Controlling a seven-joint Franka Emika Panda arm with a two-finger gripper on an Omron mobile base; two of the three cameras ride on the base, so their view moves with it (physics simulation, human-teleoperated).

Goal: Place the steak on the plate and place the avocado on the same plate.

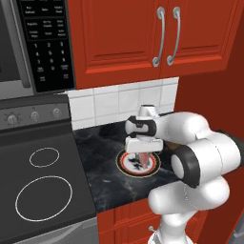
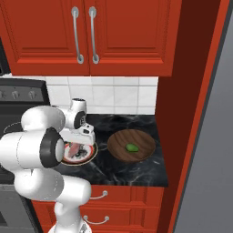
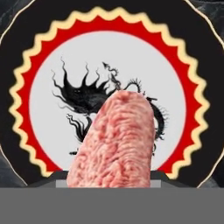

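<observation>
My gripper (image 1: 142, 153) is shut on the steak (image 1: 142, 158), a pinkish-red slab that hangs on end from the fingers just above the plate (image 1: 153, 167). In the hand view the steak (image 3: 116, 144) rises from the bottom between the fingertips. Behind it lies the plate (image 3: 52, 87), with its white face, black dragon pattern, red zigzag ring and dark rim. From the right base view the steak (image 2: 71, 149) is over the left part of the plate (image 2: 89, 155). The small green avocado (image 2: 132, 147) lies on a dark brown board (image 2: 119, 145) right of the plate.
A black cooktop (image 1: 43, 181) adjoins the dark marble counter (image 1: 105, 176) on the left, under a microwave (image 1: 45, 43). Red upper cabinets (image 2: 86, 32) hang above. A tall red side panel (image 2: 182, 113) closes the counter on the right.
</observation>
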